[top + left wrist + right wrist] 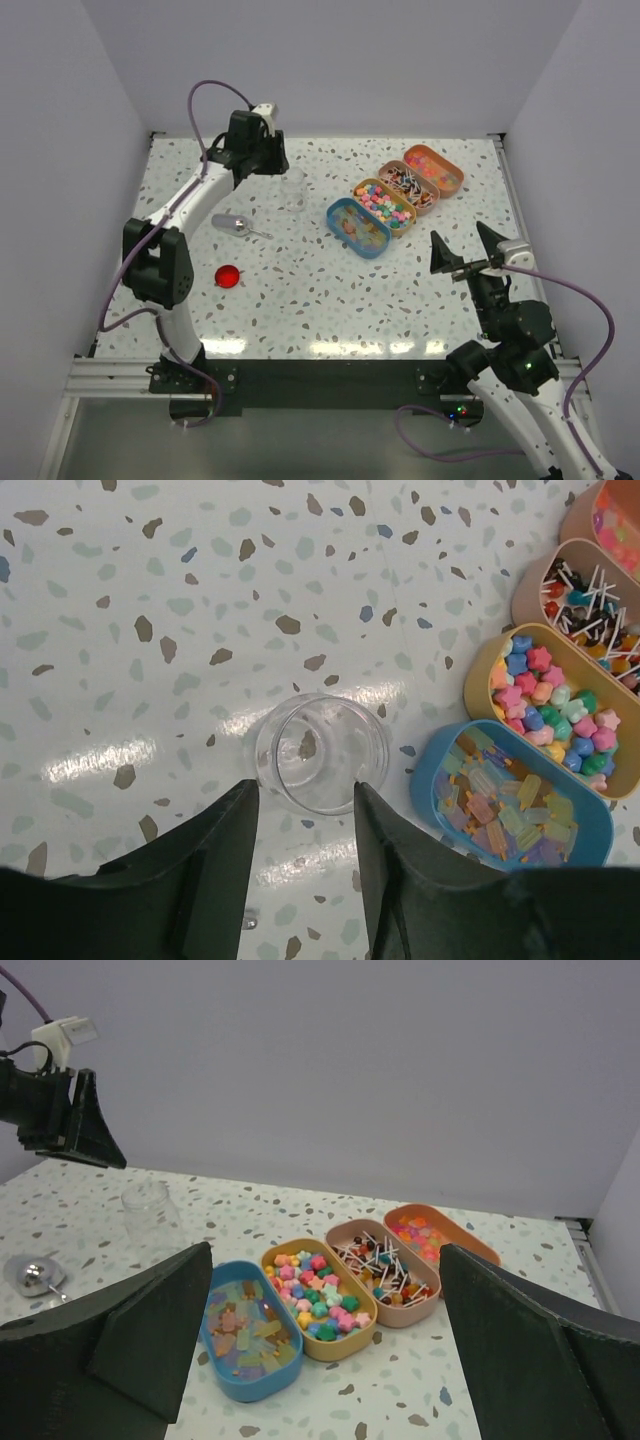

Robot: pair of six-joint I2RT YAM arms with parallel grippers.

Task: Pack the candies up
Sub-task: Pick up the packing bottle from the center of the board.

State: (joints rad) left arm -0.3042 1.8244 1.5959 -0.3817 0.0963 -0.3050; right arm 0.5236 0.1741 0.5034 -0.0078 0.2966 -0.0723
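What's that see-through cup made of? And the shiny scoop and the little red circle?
The clear round jar looks like glass or clear plastic: the speckled table shows through it. The silver scoop looks like polished metal, mirror-bright. The small red round lid is probably glossy plastic, but too small to be sure.

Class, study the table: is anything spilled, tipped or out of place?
Nothing stands out. The candies all sit inside their four tins, none spilled; the jar stands upright and empty. The red lid lies apart from it.
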